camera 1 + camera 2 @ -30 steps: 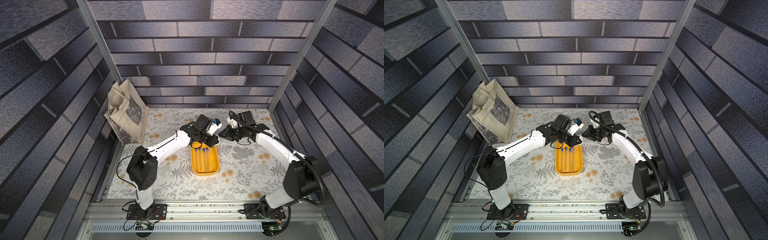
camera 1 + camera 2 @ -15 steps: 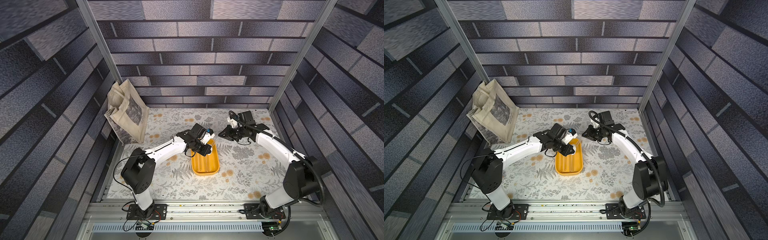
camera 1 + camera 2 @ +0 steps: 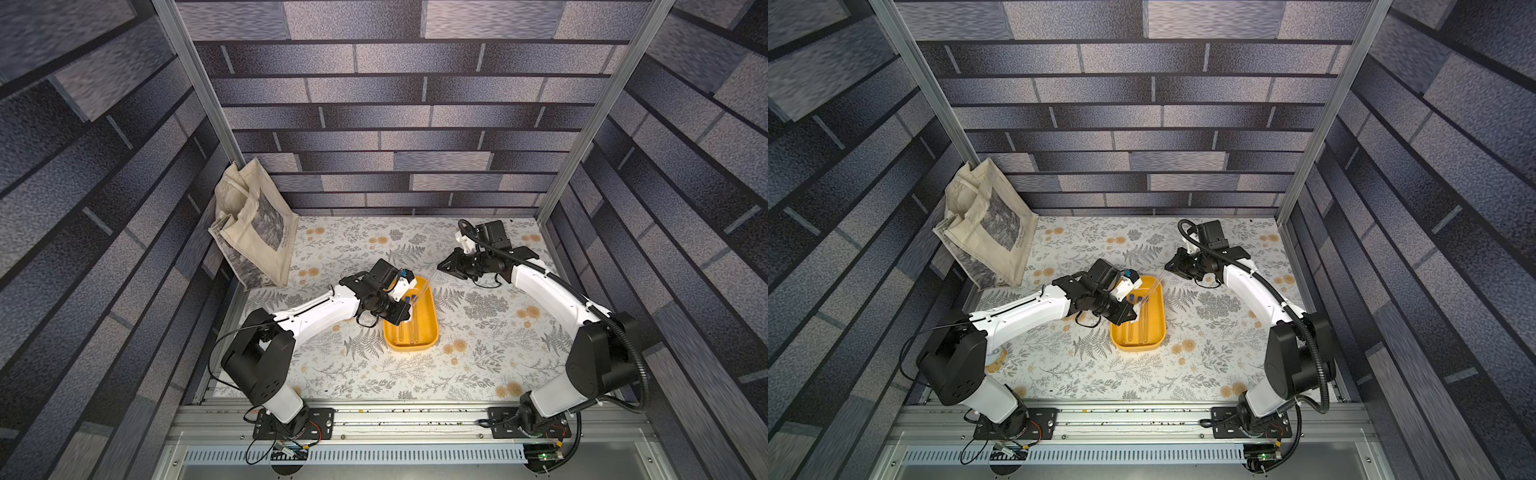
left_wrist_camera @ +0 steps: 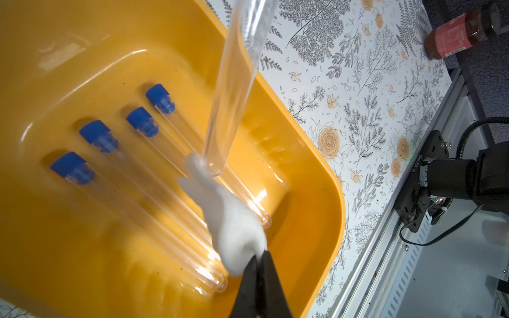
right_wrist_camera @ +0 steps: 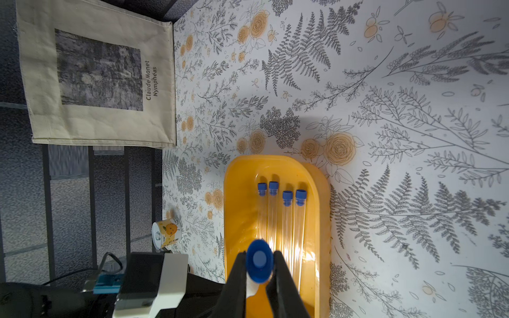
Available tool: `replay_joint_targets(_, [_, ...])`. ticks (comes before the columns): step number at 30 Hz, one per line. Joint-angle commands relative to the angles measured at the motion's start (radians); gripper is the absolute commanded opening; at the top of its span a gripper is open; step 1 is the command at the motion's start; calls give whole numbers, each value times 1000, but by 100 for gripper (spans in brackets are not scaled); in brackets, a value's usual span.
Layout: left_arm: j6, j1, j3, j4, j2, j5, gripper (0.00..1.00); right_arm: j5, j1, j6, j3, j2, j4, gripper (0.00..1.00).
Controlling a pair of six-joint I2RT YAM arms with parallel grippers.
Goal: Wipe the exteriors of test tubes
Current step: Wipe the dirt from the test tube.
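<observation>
One slow pass at a time, by the look of it: hold the white cloth firmly in the left claw, shut on its bunched end, press the free end against the held tube and draw along the glass toward the rounded tip, turning between passes, without bumping the four tubes lying side by side in the yellow tray. Gripped at its blue-capped end by the right claw, slanting down over the tray, rounded tip touching the cloth's free end, just ahead of the left claw.
</observation>
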Motion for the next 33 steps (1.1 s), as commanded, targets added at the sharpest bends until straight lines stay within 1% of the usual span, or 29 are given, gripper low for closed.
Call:
replay_joint_targets(1, [23,-15,16,-32,-22,47,3,13,-8,14,42,19,26,17])
replay_joint_targets(7, [56,-35,69,-53,2,38,3,-4,-8,21,37,25,33,17])
replay_joint_targets(12, [52,-20,126,-55,41,-13,3,-11,-8,15,23,10,28,17])
replay_joint_targets(14, [48,-5,154,-48,59,-10,3,-11,-7,14,17,5,26,17])
replay_joint_targets(20, [33,26,265,-58,136,-34,3,-15,-7,14,1,-6,28,17])
replay_joint_targets(25, [32,39,396,-84,215,-36,3,-11,-7,12,-5,-10,24,17])
replay_joint_targets(30, [22,40,519,-109,279,-35,3,-10,-8,14,-10,-16,26,17])
replay_joint_targets(33, [22,39,555,-122,295,-44,3,-2,-7,8,-11,-19,18,17])
